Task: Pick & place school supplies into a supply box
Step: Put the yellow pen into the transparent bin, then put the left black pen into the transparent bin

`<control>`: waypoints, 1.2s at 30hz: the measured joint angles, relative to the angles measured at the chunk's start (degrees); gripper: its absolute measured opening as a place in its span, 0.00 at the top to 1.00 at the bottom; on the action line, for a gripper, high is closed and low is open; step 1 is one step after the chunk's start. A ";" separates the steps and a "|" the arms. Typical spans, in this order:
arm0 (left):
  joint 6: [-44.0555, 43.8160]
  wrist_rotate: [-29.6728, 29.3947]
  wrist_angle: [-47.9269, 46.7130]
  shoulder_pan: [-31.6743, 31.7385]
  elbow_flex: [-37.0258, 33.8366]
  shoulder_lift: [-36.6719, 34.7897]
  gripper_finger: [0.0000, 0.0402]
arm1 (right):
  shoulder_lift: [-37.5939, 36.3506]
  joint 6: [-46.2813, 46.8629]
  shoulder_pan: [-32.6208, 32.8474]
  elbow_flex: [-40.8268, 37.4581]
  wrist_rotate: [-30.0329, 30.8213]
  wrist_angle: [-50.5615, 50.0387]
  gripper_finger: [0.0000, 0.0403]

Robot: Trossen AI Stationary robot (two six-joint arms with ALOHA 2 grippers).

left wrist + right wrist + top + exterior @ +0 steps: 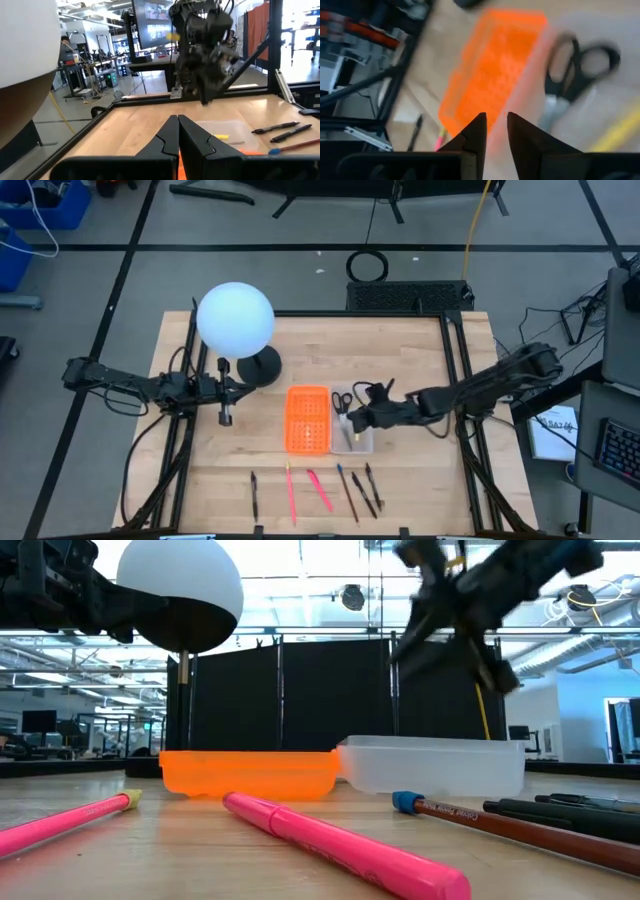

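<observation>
Low view: you had pink pens and dark pencils left nearest; beyond, the supply box held scissors and a yellow pencil; right gripper hung narrowly parted, empty; left gripper pinched closed

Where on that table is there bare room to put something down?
Bare wood lies right of the clear tray, toward the table's right edge, and on the left between the lamp and the pen row. The front edge is crowded with pens; the right claw hangs over the tray.
</observation>
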 joint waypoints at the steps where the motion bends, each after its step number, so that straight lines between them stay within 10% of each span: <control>1: 0.41 0.00 0.02 0.00 0.00 0.00 0.98 | -1.56 -1.91 0.95 0.02 2.59 -0.94 0.85; 5: 2.01 -0.01 0.44 0.00 0.00 0.00 0.98 | -7.99 -7.23 5.49 0.02 15.37 -5.91 0.93; 20: 11.90 -0.28 5.75 0.03 0.00 -0.01 0.98 | -12.57 -39.52 13.16 -7.88 32.00 4.19 1.00; 30: 13.25 0.13 -0.83 0.07 0.00 0.00 0.98 | -22.29 -68.78 9.87 -33.72 19.66 46.59 1.00; 36: 14.25 0.15 -0.37 0.07 0.00 0.01 0.98 | -35.62 -71.18 4.93 -45.42 14.02 48.92 1.00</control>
